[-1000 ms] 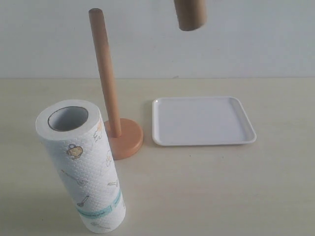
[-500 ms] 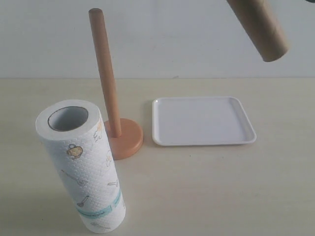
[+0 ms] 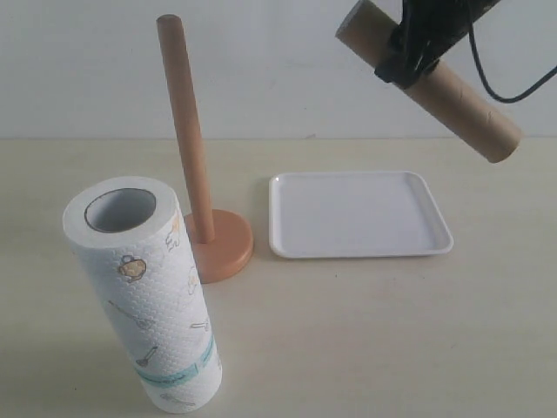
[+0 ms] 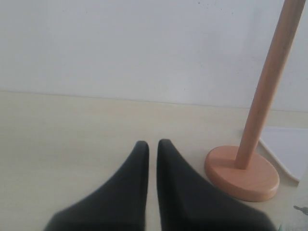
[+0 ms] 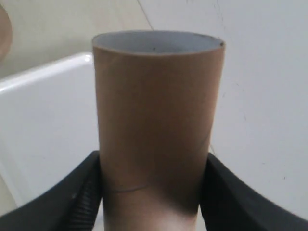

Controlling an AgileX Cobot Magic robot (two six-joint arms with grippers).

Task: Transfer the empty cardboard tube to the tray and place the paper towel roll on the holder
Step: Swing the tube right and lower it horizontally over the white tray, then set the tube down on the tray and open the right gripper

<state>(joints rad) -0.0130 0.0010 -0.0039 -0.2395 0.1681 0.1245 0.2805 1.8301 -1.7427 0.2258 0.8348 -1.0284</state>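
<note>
My exterior view shows the tube (image 3: 431, 83) up in the air and slanted, its lower end toward the right, above the tray's (image 3: 357, 213) far right corner and well clear of it. The right gripper (image 3: 407, 54) pinches it near its upper end. The right wrist view adds the two black fingers (image 5: 79, 195) pressed on either side of the tube, and its grey hollow mouth. Only the left wrist view shows the left gripper (image 4: 153, 144): pressed together to a thin slit, well above the table (image 4: 72, 125), near the holder (image 4: 250, 144). The tray's whole white floor shows. The roll (image 3: 161, 322) stands upright in front of the holder.
</note>
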